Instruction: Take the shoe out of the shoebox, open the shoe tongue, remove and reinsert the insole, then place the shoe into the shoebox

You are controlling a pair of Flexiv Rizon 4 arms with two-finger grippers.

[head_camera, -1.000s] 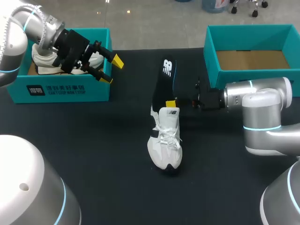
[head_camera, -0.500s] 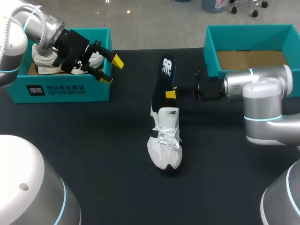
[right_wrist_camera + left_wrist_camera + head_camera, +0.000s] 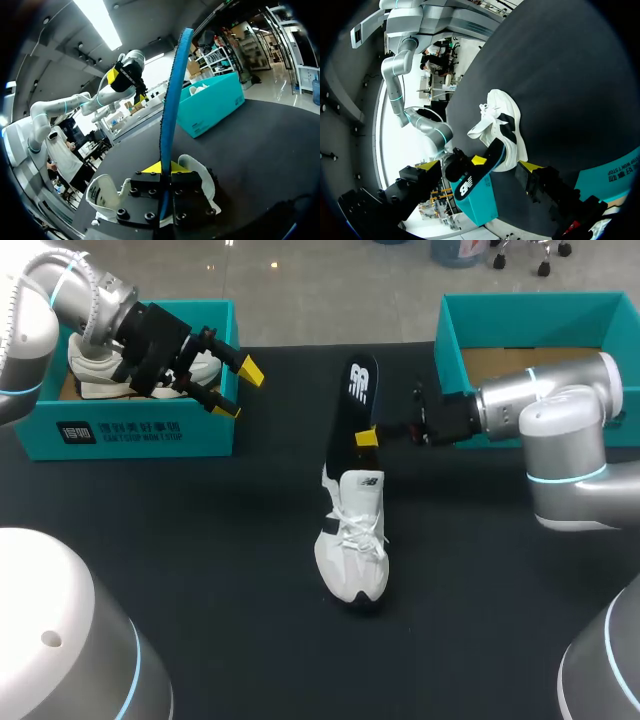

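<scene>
One black insole (image 3: 350, 410) with a blue rim is the thing in hand. It slants up from the collar of the white sneaker (image 3: 352, 540), one end at or just inside the opening and the other raised toward the far side of the desk (image 3: 200, 540). The right fingers (image 3: 366, 437) are closed on it about mid-length, so it stands edge-on between them in the right wrist view. It looks like thin, light, bendy foam. Held at the middle, both ends can flop, so a grip nearer the trailing end would probably steer it better when feeding it back in. Pressure should stay gentle, since the fabric face may slip.

The sneaker stands on its sole mid-desk. It seems soft and light enough to slide if pushed unbraced. The left fingers (image 3: 250, 370) hang spread, holding nothing, above the near corner of the left teal shoebox (image 3: 130, 430), which holds a second white sneaker (image 3: 95, 365). The right teal shoebox (image 3: 540, 315) sits behind the right arm, its brown floor showing.
</scene>
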